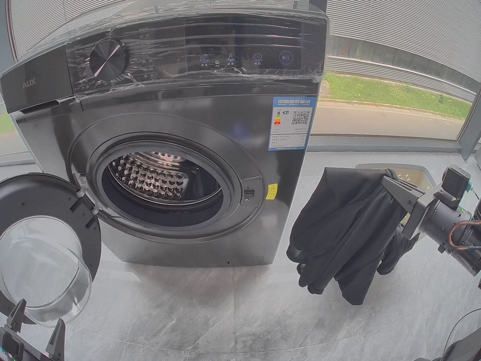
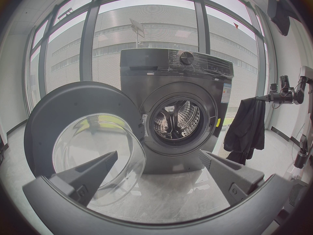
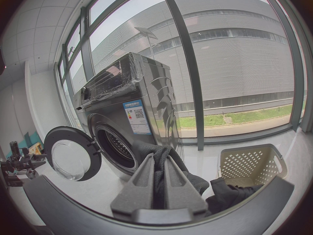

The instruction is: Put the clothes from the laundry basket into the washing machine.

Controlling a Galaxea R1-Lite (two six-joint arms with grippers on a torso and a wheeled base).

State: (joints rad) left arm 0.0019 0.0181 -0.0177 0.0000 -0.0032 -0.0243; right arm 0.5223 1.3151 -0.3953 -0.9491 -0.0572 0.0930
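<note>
While the right gripper (image 1: 390, 182) clamps a black garment (image 1: 345, 226) that hangs off the floor (image 1: 225, 312) just right of the washing machine (image 1: 200, 126), the drum opening (image 1: 163, 184) is unobstructed, with the door (image 1: 45, 256) wide open to the left. The left gripper (image 1: 39, 318) is low by the door's rim, fingers spread, empty. The laundry basket (image 3: 251, 162) sits behind the garment. Bare floor lies before the machine.

The washing machine (image 1: 200, 111) is dark metallic grey; its drum (image 1: 155, 176) is silver, studded. The garment (image 1: 345, 226) is plain black. The laundry basket (image 3: 251, 162) is beige, perforated. The floor (image 1: 225, 307) is grey-marbled.
</note>
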